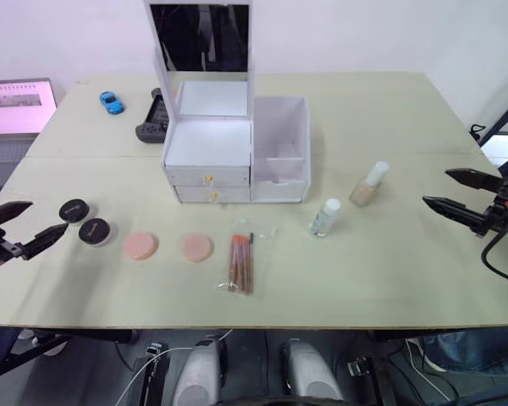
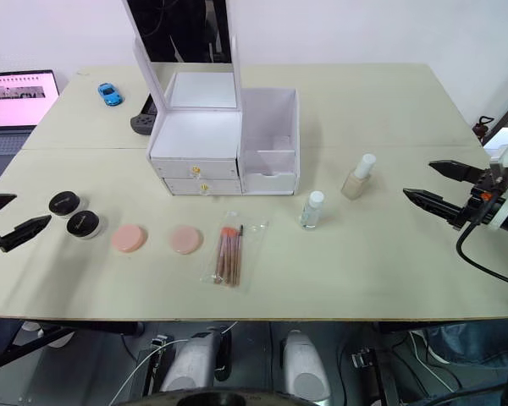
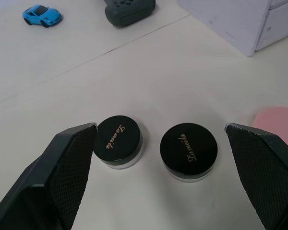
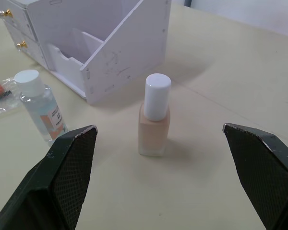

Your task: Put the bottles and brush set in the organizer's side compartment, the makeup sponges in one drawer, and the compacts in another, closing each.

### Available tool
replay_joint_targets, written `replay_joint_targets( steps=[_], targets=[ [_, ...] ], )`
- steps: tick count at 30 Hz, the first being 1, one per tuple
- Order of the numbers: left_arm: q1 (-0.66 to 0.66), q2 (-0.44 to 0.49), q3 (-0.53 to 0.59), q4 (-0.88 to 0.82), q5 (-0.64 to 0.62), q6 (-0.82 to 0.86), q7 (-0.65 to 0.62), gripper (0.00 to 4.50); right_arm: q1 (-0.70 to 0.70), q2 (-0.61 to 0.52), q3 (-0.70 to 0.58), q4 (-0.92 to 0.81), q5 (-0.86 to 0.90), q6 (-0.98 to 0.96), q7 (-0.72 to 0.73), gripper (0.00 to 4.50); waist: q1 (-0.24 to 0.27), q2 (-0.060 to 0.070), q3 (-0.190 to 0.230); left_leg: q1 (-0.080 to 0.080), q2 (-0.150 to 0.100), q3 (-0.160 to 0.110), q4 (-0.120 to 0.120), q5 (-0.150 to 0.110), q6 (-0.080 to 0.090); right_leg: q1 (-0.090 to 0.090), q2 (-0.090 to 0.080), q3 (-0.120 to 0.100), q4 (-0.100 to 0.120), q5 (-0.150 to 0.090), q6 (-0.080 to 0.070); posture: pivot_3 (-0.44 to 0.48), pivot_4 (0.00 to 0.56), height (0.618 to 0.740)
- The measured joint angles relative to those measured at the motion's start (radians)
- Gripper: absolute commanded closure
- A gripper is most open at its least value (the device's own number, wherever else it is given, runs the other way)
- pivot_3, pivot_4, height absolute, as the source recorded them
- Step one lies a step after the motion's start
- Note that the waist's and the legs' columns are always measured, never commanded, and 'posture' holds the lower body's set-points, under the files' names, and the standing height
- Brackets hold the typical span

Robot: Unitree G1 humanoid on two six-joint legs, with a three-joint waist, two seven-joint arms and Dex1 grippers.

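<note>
Starting at the left edge, the left pincer [image 1: 24,228] hangs with fingers spread wide and empty, the two black compacts [image 1: 85,222] just ahead of it. Moving along the counter [image 1: 389,279]: two pink sponges [image 1: 168,246], then the bagged brush set [image 1: 241,263], its long axis running toward the organizer [image 1: 237,152] (both drawers shut). Next come the clear bottle [image 1: 326,216] and the foundation bottle [image 1: 369,185], both upright. That second bottle stands squarely ahead of the spread fingers of the empty right pincer [image 1: 461,196], the nearer arm for it.
</note>
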Motion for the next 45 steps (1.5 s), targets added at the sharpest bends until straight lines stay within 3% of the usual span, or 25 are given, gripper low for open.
replay_joint_targets(
  steps=[17,25,30,36,39,45],
  targets=[
    [-0.020,0.007,0.001,0.057,0.000,-0.004,-0.023,0.00,-0.008,0.000,0.000,0.001,0.001,0.012,0.003,0.04,0.000,0.000,0.000,0.000,0.000,0.000,0.000,0.000,0.000,0.000,0.001,0.000,0.000,0.001,0.002,0.000,0.150,0.737],
    [-0.010,0.035,0.046,0.000,-0.152,0.143,-0.148,0.00,-0.009,-0.009,0.000,-0.084,0.056,0.134,0.007,0.04,-0.001,0.000,0.000,0.001,0.000,0.000,0.000,0.000,0.000,0.000,0.001,0.000,0.001,0.001,0.002,0.000,0.150,0.737],
    [0.002,0.036,0.049,-0.191,-0.246,0.260,-0.162,0.00,-0.036,-0.022,0.004,-0.208,0.146,0.294,0.008,0.04,-0.001,0.000,0.000,0.001,0.000,0.000,0.000,0.000,0.000,0.000,0.001,0.000,0.002,0.001,0.002,0.000,0.150,0.737],
    [-0.053,0.004,-0.011,-0.473,-0.397,0.405,-0.062,0.00,-0.073,-0.050,0.044,-0.475,0.271,0.456,-0.024,0.04,0.001,0.000,0.000,0.000,0.001,-0.003,0.000,0.000,0.000,0.000,0.001,0.000,0.001,0.002,0.003,0.000,0.150,0.737],
    [-0.129,-0.040,-0.098,-0.607,-0.461,0.456,0.042,0.00,-0.096,-0.049,0.085,-0.598,0.311,0.507,-0.081,0.04,0.004,0.000,0.000,0.000,0.000,-0.003,0.001,0.000,0.000,0.001,0.003,0.000,0.001,0.002,0.004,0.000,0.150,0.737],
    [-0.345,-0.134,-0.252,-0.681,-0.538,0.521,0.259,0.00,-0.090,-0.031,0.081,-0.747,0.384,0.577,-0.219,0.04,0.007,-0.002,-0.001,-0.002,0.000,-0.003,0.004,0.000,0.000,0.001,0.006,-0.001,0.001,0.004,0.007,0.000,0.150,0.737]
  ],
)
